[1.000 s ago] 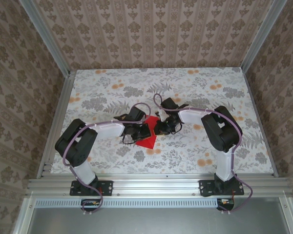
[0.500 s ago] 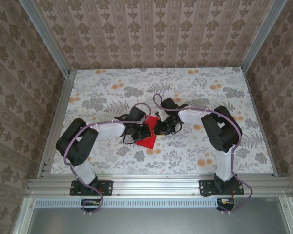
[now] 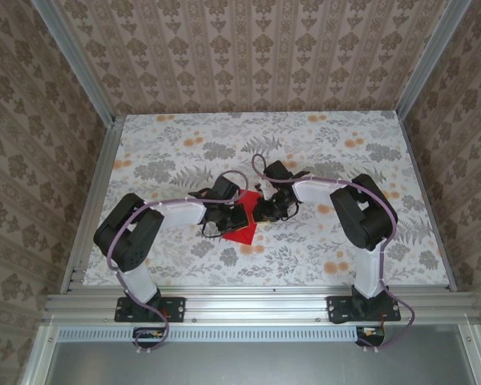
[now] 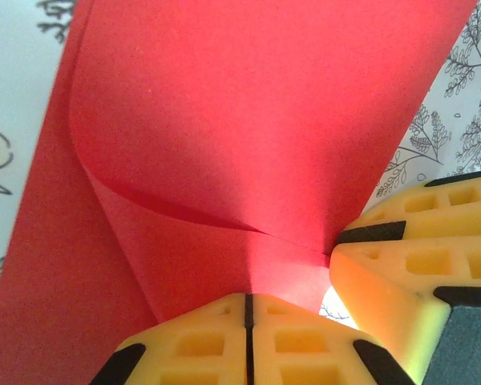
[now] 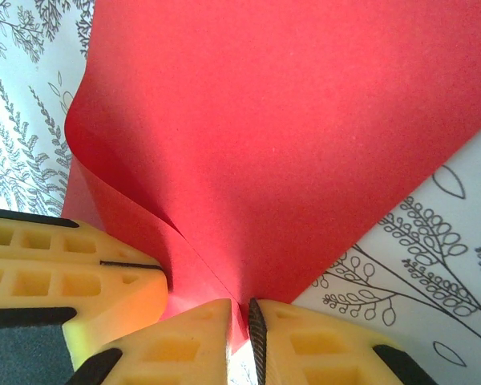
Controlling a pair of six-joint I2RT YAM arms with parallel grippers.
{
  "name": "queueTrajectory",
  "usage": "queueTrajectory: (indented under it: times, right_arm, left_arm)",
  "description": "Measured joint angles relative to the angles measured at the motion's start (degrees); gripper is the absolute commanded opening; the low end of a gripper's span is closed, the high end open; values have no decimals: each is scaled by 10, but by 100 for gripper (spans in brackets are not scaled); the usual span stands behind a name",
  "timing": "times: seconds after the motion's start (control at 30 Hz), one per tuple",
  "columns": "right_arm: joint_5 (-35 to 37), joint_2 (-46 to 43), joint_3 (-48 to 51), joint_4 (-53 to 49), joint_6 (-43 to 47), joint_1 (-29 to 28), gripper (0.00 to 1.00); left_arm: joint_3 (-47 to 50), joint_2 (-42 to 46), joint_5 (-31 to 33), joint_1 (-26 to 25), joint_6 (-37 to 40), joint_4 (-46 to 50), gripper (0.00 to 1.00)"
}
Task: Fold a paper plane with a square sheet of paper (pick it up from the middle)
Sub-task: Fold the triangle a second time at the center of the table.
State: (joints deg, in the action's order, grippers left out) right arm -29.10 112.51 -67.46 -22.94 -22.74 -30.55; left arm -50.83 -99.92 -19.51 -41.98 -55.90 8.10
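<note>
The square sheet of paper is bright red and partly folded, lying at the table's middle between both arms. In the left wrist view the red sheet bows up in a curved flap, and my left gripper is shut on its near edge. My right gripper is partly open around the same sheet at a folded corner, a thin layer of paper between its jaws. From above, the left gripper and right gripper sit close together over the paper. The right gripper's yellow fingers almost touch the left's.
The table has a grey and orange floral cover. Metal rails run along its left, right and near edges, and patterned walls stand close on three sides. The left gripper's fingers crowd the right wrist view's lower left.
The left arm's elbow has crept slightly to the right. Both grippers and the red paper stay where they were.
</note>
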Motion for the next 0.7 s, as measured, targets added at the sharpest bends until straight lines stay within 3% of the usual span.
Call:
queueTrajectory:
  times: [0.23,0.7]
  right_arm:
    - [7,-7,0,0,-13,0,19]
    - [45,-65,18,5,-54,-16,9]
  left_arm:
    - [-3,-2,0,0,0,4,9]
    - [-12,-6,0,0,0,17,8]
